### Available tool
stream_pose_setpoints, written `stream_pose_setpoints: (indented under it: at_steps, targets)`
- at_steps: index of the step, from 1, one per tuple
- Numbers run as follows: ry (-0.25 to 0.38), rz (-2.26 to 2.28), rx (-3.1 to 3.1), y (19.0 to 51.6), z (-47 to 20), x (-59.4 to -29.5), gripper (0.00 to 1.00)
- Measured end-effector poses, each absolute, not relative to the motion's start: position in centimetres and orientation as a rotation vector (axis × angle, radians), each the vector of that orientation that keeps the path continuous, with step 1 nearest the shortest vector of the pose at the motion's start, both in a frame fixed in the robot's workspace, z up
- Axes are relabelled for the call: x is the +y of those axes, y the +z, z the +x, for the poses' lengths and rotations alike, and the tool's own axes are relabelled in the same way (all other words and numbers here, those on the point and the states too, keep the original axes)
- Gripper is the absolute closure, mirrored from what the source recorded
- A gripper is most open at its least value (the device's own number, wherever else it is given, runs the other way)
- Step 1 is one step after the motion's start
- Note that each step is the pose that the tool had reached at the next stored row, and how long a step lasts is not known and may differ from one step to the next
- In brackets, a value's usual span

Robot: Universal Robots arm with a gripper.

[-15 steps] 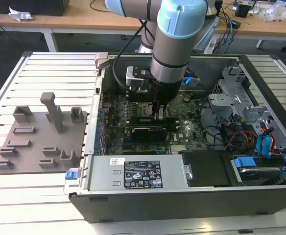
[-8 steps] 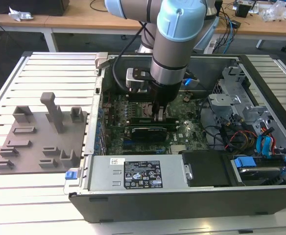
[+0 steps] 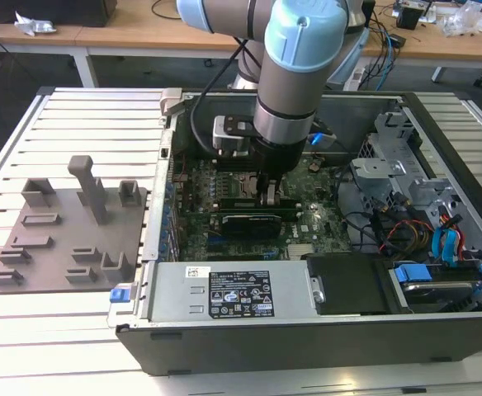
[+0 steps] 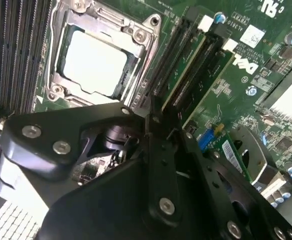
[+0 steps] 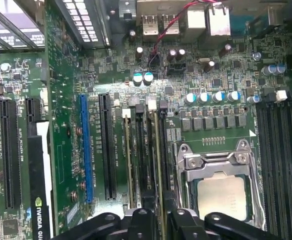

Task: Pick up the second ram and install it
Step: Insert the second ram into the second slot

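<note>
The arm is down inside the open computer case (image 3: 307, 330), its claw (image 4: 158, 112) right over the memory slots (image 4: 186, 65) beside the processor socket (image 4: 93, 62). The second ram (image 5: 157, 150) stands on edge in a slot, the claw's tips pressed against its upper edge. It looks nearly installed; whether it has latched I can't tell.

- Grey holder tray (image 3: 59, 247) with upright blocks lies on slatted tabletop (image 3: 26, 330), at the exterior view's left.
- Open computer case (image 3: 307, 330); processor socket (image 5: 221, 192) beside empty slots.
- Black-shrouded card (image 3: 249, 223) seated on motherboard.
</note>
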State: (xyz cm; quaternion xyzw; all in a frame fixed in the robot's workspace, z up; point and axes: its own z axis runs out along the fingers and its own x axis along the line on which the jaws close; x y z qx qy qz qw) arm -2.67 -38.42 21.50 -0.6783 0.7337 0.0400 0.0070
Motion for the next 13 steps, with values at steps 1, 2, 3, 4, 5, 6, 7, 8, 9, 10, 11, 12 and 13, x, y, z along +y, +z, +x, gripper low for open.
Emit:
stream_pose_setpoints:
  at_steps: [1, 2, 3, 4, 5, 6, 7, 8, 9, 10, 11, 12, 13]
  targets:
    - [0.125, -2.122, 2.295, 22.0, -2.7, -38.4, 0.79]
    - [0.125, -2.121, 2.295, 23.0, -2.7, -38.3, 0.79]
    - [0.124, -2.122, 2.295, 23.9, -2.7, -38.1, 0.79]
    - [0.120, -2.124, 2.297, 25.1, -2.7, -37.8, 0.79]
    - [0.117, -2.125, 2.299, 25.5, -2.7, -37.7, 0.87]
    - [0.114, -2.126, 2.300, 26.0, -2.7, -37.6, 0.90]
    - [0.105, -2.130, 2.305, 26.9, -2.7, -37.4, 0.90]
    - [0.104, -2.130, 2.305, 27.0, -2.7, -37.4, 0.90]
    - [0.104, -2.130, 2.305, 27.0, -2.7, -37.4, 0.90]
    - [0.104, -2.130, 2.305, 27.0, -2.7, -37.4, 0.90]
    - [0.104, -2.130, 2.305, 27.0, -2.7, -37.4, 0.90]
    - [0.104, -2.130, 2.305, 27.0, -2.7, -37.4, 0.90]
    - [0.104, -2.130, 2.305, 27.1, -2.7, -37.4, 0.90]
